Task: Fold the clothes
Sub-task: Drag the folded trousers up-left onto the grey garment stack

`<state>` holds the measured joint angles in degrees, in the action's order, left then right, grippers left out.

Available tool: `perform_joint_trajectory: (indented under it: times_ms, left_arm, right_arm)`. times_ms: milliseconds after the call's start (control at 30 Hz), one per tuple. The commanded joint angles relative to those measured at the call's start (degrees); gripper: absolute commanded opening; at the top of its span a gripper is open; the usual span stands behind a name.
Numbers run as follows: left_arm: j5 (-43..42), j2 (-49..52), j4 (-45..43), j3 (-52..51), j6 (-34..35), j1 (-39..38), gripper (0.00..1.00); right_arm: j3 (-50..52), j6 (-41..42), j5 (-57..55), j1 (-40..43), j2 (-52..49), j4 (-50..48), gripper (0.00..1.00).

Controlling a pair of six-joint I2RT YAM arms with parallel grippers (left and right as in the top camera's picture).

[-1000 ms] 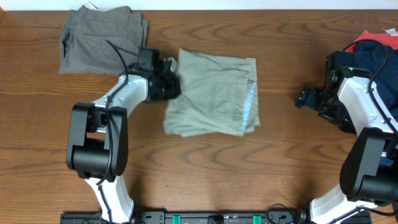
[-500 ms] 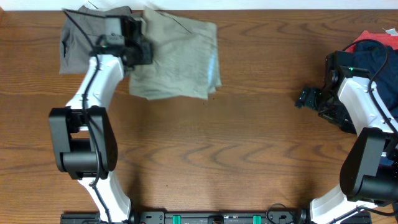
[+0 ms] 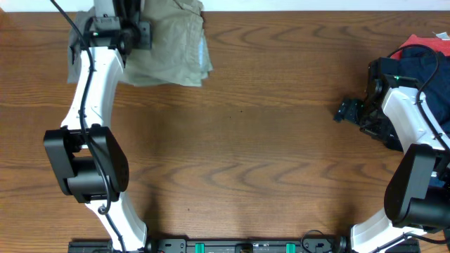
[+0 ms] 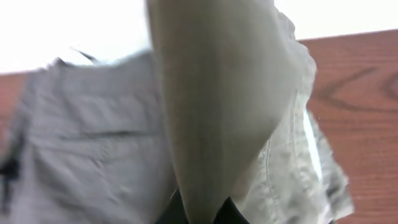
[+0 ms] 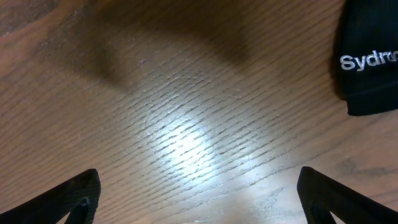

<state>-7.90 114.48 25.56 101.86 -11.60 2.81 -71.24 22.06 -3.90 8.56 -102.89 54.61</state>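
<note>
1. The left gripper (image 3: 139, 33) is pinched tight on a fold of the khaki trousers (image 3: 172, 43) at the table's (image 3: 239, 154) far left corner.
2. The grey-olive trousers (image 3: 73, 55) lie in the same corner, just beside them.
3. The right gripper (image 3: 346, 110) is spread wide over bare wood near the table's right edge, close to the dark garments (image 3: 416, 62).

The overhead view is lit brightly and evenly from above; the table (image 3: 267, 140) grain is rendered sharply, and only faint, soft shadows are cast on it. The strip along the top edge is overexposed to plain white. In the left wrist view the trousers (image 4: 211, 112) lie too close to the lens and are blurred throughout; the background above them is blown out. In the right wrist view a bright glare patch is reflected from the wood at centre, a diffuse shadow is seen at upper left, and the fingers (image 5: 68, 199) in the lower corners are out of focus.
</note>
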Motion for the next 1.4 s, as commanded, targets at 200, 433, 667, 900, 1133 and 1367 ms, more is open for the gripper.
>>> perform_joint_trajectory:
  times_ms: [200,433,667,900,1133,1367]
  left_arm:
    - [4.74,0.68,-0.52,4.24,-6.60,2.36,0.06]
    - [4.72,1.40,-1.64,4.22,-6.58,5.53,0.06]
    - [4.72,1.40,-5.79,4.24,-6.64,7.91,0.06]
    - [4.70,1.40,-8.66,4.22,-6.64,8.33,0.06]
    - [4.74,2.99,-10.56,4.22,-6.64,8.44,0.06]
    - [7.17,6.93,-12.76,4.22,-6.62,8.52,0.06]
  right_arm:
    - [-0.59,-0.02,-0.59,0.15,1.11,0.04,0.99]
    - [-0.59,-0.02,-0.59,0.15,1.11,0.04,0.99]
    - [-0.59,-0.02,-0.59,0.15,1.11,0.04,0.99]
    - [-0.59,-0.02,-0.59,0.15,1.11,0.04,0.99]
    - [-0.59,-0.02,-0.59,0.15,1.11,0.04,0.99]
    - [-0.59,-0.02,-0.59,0.15,1.11,0.04,0.99]
